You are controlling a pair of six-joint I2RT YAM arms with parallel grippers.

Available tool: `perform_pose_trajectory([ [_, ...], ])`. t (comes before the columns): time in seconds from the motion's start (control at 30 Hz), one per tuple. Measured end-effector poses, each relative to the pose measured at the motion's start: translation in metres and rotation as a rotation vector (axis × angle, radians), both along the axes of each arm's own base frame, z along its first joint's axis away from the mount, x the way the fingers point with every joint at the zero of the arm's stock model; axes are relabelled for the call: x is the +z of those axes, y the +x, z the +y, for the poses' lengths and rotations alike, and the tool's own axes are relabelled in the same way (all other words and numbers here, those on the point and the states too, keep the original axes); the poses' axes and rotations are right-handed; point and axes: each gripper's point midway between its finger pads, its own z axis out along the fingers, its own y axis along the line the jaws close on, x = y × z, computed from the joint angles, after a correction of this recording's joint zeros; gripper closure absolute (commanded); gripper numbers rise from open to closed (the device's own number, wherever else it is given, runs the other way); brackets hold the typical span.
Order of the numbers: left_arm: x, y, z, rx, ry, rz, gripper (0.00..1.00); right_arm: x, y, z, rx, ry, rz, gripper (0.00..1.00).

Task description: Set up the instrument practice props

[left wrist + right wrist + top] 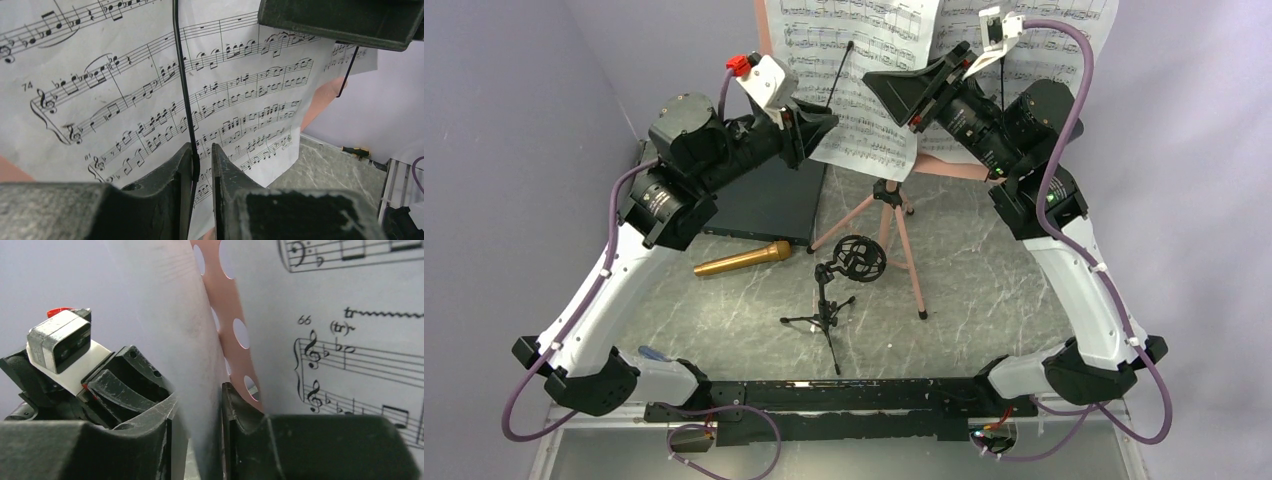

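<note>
The pink-copper music stand (894, 215) stands at the back on its tripod, its perforated desk (227, 305) carrying two sheet-music pages (864, 60) (1064, 30). My left gripper (824, 120) (202, 150) is at the left page (125, 90), jaws slightly apart, and the stand's thin black retaining wire (182, 85) runs between them against the left finger. My right gripper (884, 90) (200, 395) is open, straddling a page edge (170, 315) beside the desk. The gold microphone (744, 258) lies on the table. Nearer me stands the black mic stand (844, 280), its ring mount empty.
A flat black box (764, 195) lies under my left arm, behind the microphone. The marbled grey tabletop (984, 270) sits between purple walls. The music stand's tripod legs spread close to the mic stand's ring.
</note>
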Motion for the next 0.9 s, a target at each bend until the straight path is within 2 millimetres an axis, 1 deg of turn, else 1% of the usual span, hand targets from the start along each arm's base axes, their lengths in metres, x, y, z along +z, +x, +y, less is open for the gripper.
perform_pose_trajectory([
  [0.07,0.001,-0.001,0.001,0.000,-0.003,-0.003,0.69,0.001,-0.001,-0.002,-0.007,0.002,0.001,0.60],
  [0.17,0.003,-0.003,0.002,-0.001,-0.011,-0.009,0.61,0.003,-0.005,-0.006,-0.014,0.006,-0.001,0.55],
  [0.23,0.005,-0.005,0.004,0.000,-0.014,-0.013,0.53,0.006,-0.009,-0.010,-0.019,0.012,-0.006,0.51],
  [0.37,0.007,-0.009,0.009,0.004,-0.023,-0.020,0.32,0.013,-0.021,-0.021,-0.030,0.027,-0.017,0.43],
  [0.5,0.007,-0.014,0.013,0.008,-0.032,-0.021,0.19,0.017,-0.033,-0.030,-0.035,0.037,-0.028,0.36],
  [0.57,0.008,-0.017,0.016,0.012,-0.040,-0.015,0.15,0.018,-0.037,-0.034,-0.038,0.039,-0.027,0.30],
  [0.6,0.008,-0.018,0.018,0.015,-0.047,-0.012,0.14,0.018,-0.039,-0.035,-0.040,0.041,-0.026,0.25],
  [0.63,0.007,-0.019,0.019,0.019,-0.051,-0.006,0.13,0.017,-0.041,-0.038,-0.042,0.042,-0.026,0.22],
  [0.67,0.006,-0.021,0.022,0.023,-0.054,-0.002,0.11,0.015,-0.043,-0.039,-0.044,0.042,-0.022,0.18],
  [0.7,0.004,-0.022,0.024,0.027,-0.056,0.002,0.08,0.013,-0.045,-0.042,-0.047,0.042,-0.017,0.15],
  [0.73,0.002,-0.024,0.026,0.032,-0.059,0.009,0.07,0.011,-0.048,-0.044,-0.048,0.041,-0.014,0.12],
  [0.83,-0.005,-0.028,0.033,0.052,-0.071,0.034,0.06,0.006,-0.057,-0.050,-0.048,0.043,-0.011,0.08],
  [0.9,-0.013,-0.031,0.039,0.068,-0.079,0.061,0.06,0.002,-0.066,-0.056,-0.046,0.046,-0.007,0.05],
])
